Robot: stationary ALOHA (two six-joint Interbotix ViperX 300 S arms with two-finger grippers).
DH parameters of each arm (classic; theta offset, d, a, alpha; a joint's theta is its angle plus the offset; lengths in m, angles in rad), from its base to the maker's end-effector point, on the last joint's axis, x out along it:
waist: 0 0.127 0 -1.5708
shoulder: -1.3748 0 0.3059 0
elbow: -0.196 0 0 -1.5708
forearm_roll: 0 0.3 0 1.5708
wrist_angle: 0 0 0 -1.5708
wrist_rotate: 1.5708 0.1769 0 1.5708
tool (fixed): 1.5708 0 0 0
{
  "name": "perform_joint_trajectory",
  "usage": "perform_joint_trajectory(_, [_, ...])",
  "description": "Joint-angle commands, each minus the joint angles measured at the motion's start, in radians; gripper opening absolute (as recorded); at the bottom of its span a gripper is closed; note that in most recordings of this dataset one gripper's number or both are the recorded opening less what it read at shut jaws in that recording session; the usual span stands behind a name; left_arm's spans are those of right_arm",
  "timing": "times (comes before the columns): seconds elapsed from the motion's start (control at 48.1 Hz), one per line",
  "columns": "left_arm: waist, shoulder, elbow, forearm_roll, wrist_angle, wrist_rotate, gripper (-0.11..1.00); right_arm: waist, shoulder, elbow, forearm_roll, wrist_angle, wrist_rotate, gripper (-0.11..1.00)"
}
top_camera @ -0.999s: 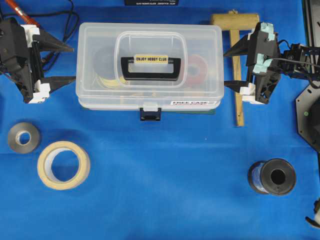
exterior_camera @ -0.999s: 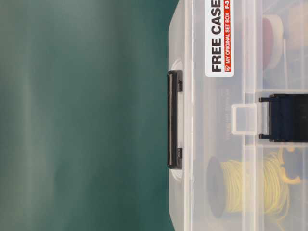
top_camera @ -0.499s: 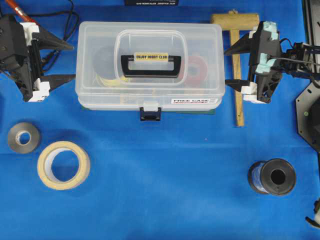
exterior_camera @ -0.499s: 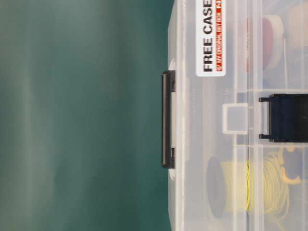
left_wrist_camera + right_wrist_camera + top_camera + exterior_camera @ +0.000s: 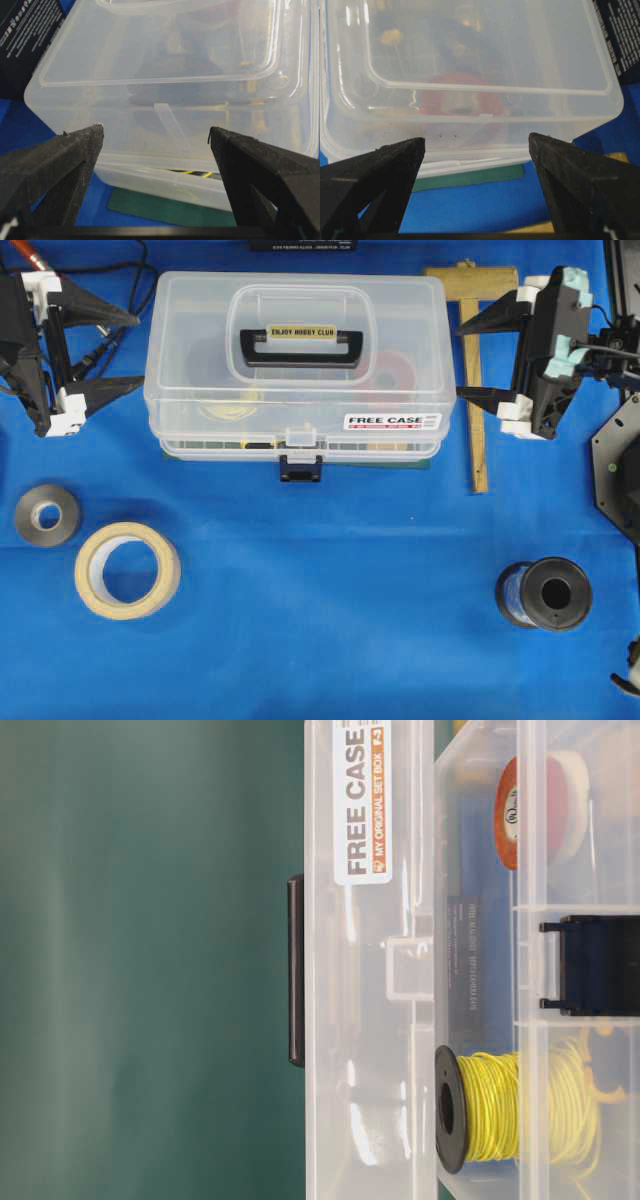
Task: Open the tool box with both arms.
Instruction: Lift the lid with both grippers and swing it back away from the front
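The tool box [image 5: 300, 370] is a clear plastic case with a black handle [image 5: 300, 345] and a yellow label. Its lid is lifted off the base along the front, leaving a gap. The black latch [image 5: 301, 468] hangs loose on the base. In the table-level view the lid with the "FREE CASE" sticker [image 5: 362, 800] stands apart from the base. My left gripper [image 5: 140, 348] is open, fingertips at the lid's left end. My right gripper [image 5: 459, 362] is open at the right end. Both wrist views show the lid's end wall [image 5: 165, 75] [image 5: 470, 50] just beyond spread fingers; contact is unclear.
A wooden mallet [image 5: 478, 440] lies behind the right gripper. A grey tape roll [image 5: 47, 514] and a masking tape roll [image 5: 127, 569] lie front left, a black spool [image 5: 544, 593] front right. A green mat [image 5: 400, 462] lies under the box. Inside sits a yellow wire spool [image 5: 510, 1105].
The lid has risen off the base, opening a gap along the front while the latch stayed down. Both grippers moved up and slightly back with the lid's ends.
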Motion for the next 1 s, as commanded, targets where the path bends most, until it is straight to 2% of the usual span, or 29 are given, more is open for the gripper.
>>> perform_joint_trajectory(0.0, [-0.002,0.0,-0.066,-0.002,-0.014,-0.003,0.93,0.023,-0.014,-0.083,0.006,-0.025,0.005,0.85])
perform_joint_trajectory(0.312, [0.037,0.002,-0.072,-0.002,-0.018,-0.002,0.93,0.015,-0.014,-0.092,-0.002,-0.031,0.005,0.85])
perform_joint_trajectory(0.978, [0.086,0.003,-0.095,-0.002,-0.071,0.006,0.93,-0.08,-0.046,-0.103,-0.008,-0.071,0.003,0.85])
